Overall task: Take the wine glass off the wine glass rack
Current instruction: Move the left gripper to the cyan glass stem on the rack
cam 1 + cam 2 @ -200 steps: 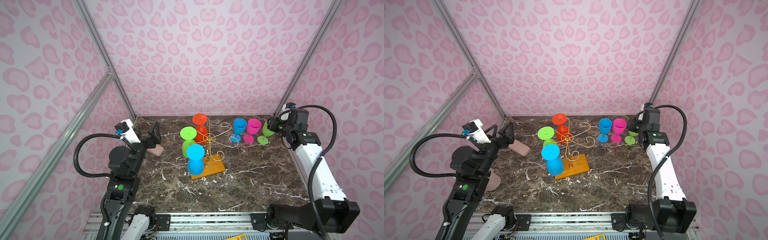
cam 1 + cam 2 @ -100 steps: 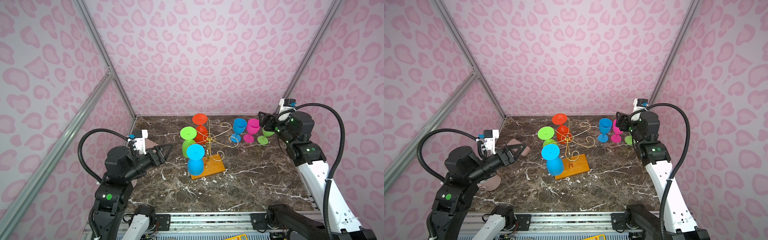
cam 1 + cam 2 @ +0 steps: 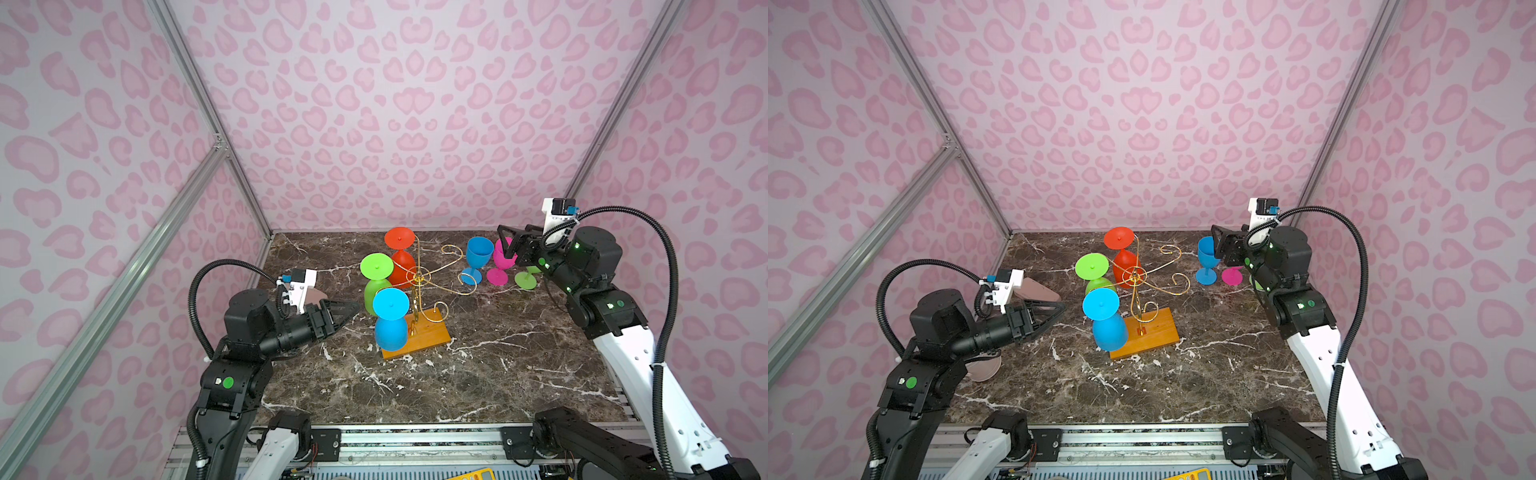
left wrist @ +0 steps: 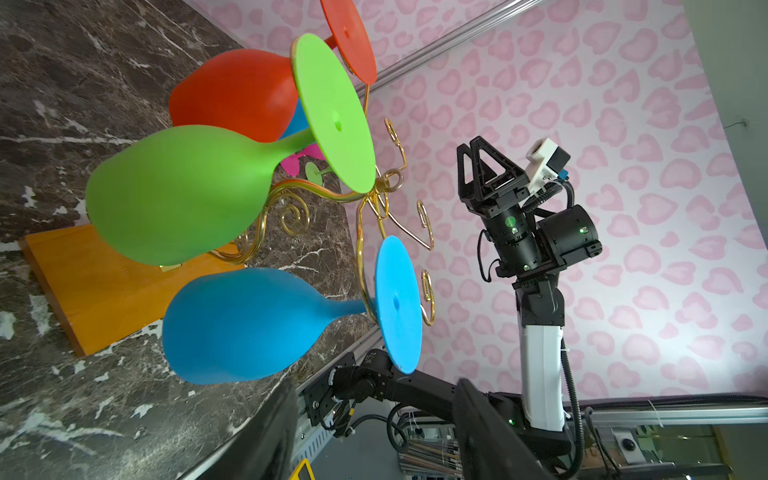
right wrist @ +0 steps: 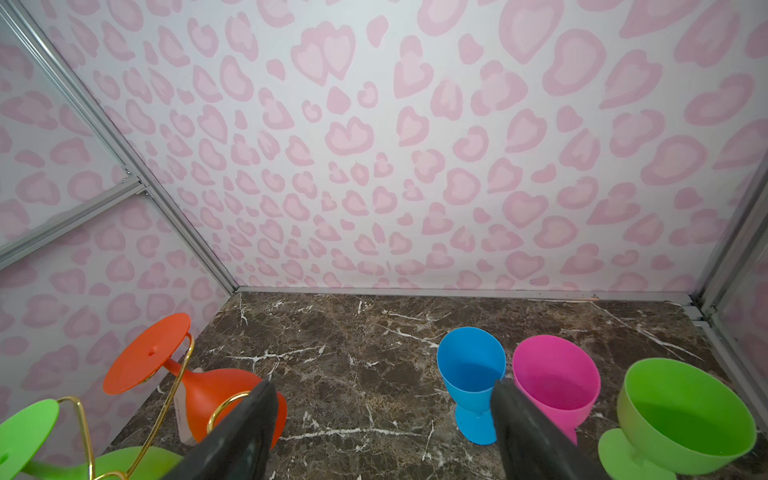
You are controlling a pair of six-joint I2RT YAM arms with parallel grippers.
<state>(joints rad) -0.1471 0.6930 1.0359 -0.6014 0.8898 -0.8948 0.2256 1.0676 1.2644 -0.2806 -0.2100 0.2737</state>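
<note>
Blue wine glass (image 3: pixel 390 324) hung bowl-down on the wine glass rack (image 3: pixel 430 336), stem vertical, ahead of the nearer left tool (image 3: pixel 353 308), spread and empty; right tool (image 5: pixel 382 390) likewise spread, well apart.

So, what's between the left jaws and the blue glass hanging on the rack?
Only bare tabletop, clear in both top views; the hanging blue glass is untouched.

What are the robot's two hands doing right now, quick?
Left hand: open, holding nothing.
Right hand: open, holding nothing.
</note>
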